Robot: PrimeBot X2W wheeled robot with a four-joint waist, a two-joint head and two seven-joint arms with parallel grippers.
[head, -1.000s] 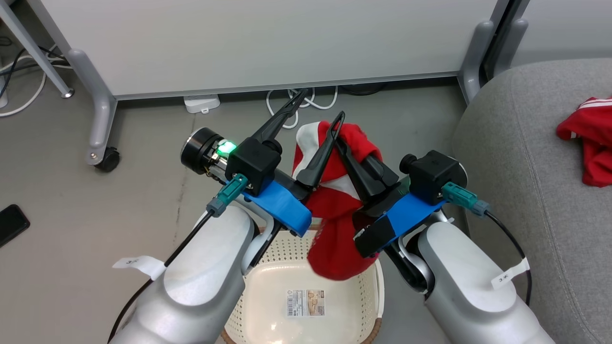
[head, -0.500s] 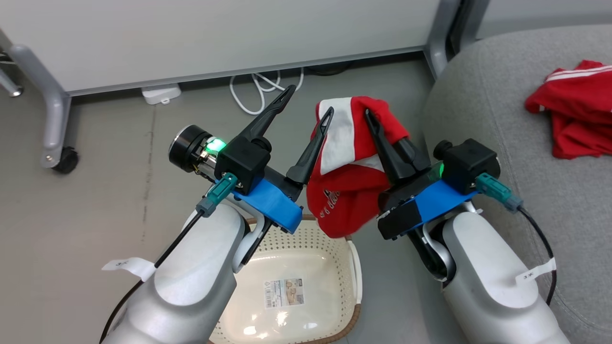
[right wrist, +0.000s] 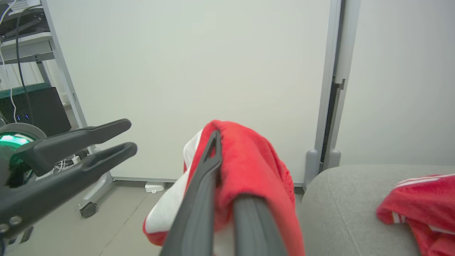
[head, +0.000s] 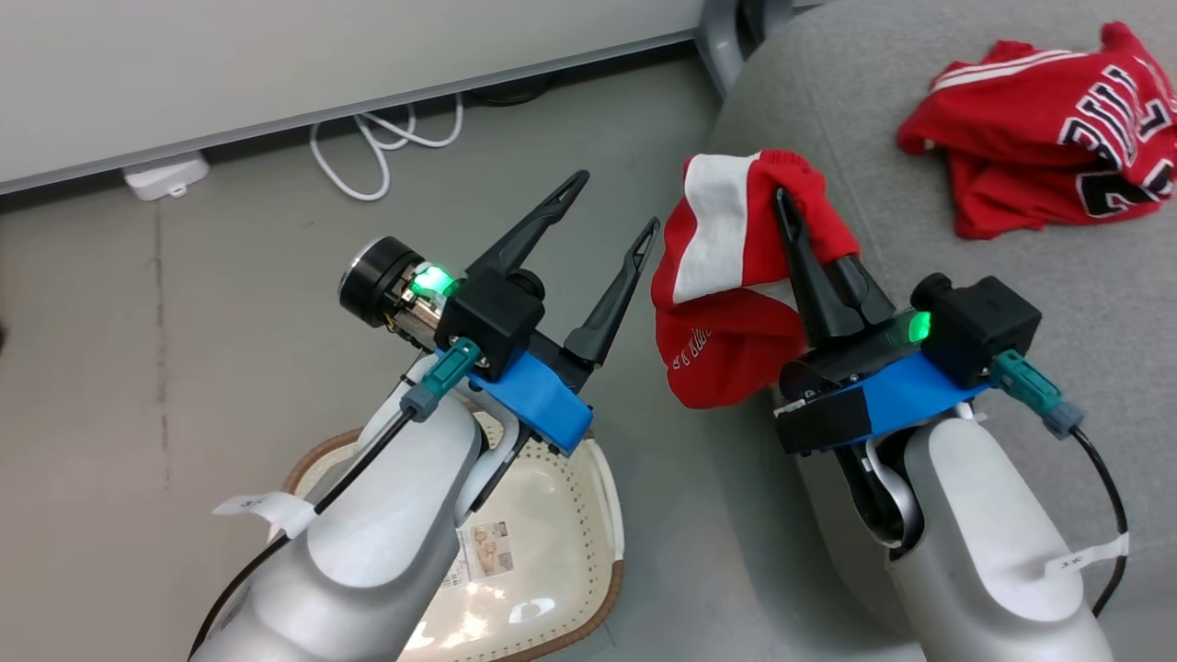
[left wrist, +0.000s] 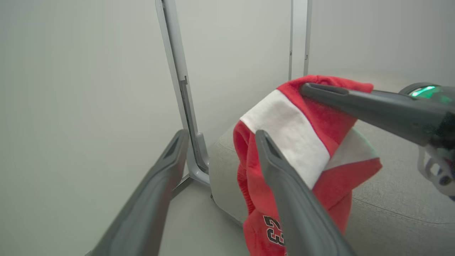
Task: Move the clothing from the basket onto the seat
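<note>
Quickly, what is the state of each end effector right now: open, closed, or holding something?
The left end effector: open, holding nothing.
The right end effector: closed, holding the red garment.

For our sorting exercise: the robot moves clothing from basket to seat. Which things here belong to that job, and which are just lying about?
Job: red garment held by right gripper, red jersey, laundry basket, grey sofa seat.
Lying about: white cable, white power adapter, partition panel.

A red garment (head: 736, 322) pinched in right gripper (head: 783, 196), over seat (head: 1094, 276) edge — left gripper (head: 616, 199) spread wide, second garment (head: 1030, 165) on seat
</note>
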